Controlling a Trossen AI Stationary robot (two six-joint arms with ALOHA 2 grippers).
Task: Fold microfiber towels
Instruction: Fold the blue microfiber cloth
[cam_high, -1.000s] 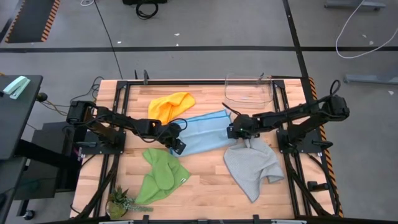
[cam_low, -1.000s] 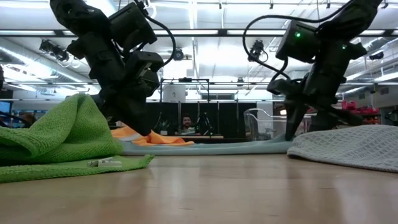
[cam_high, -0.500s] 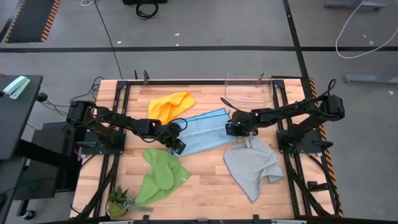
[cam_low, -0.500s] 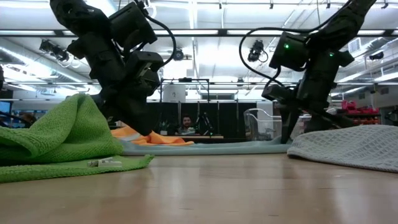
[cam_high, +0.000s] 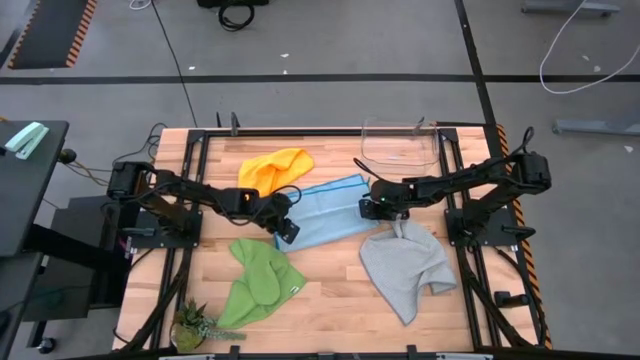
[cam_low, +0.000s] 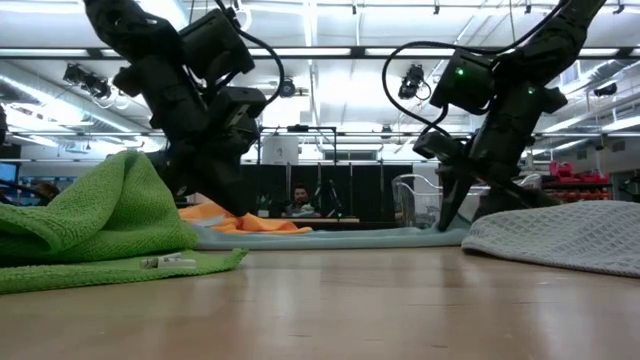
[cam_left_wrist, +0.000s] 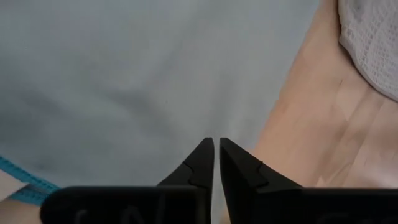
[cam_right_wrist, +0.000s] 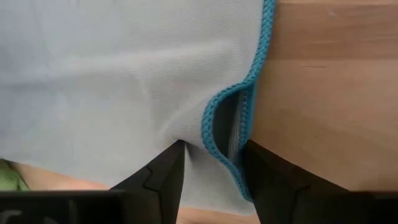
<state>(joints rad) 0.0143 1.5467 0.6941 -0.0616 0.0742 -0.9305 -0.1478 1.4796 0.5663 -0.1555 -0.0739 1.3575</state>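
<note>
Light blue towel: flat at the table's middle, between both grippers.
Right gripper: jaws apart, straddling a buckled loop of the towel's teal stitched hem.
Left gripper: jaws nearly closed, over the towel's opposite edge; whether cloth is pinched cannot be told.
Grey towel: waffle-textured, rumpled, toward the right front corner.
Green towel: heaped, front left.
Yellow-orange towel: bunched, back edge.
Clear bin: back right corner.
</note>
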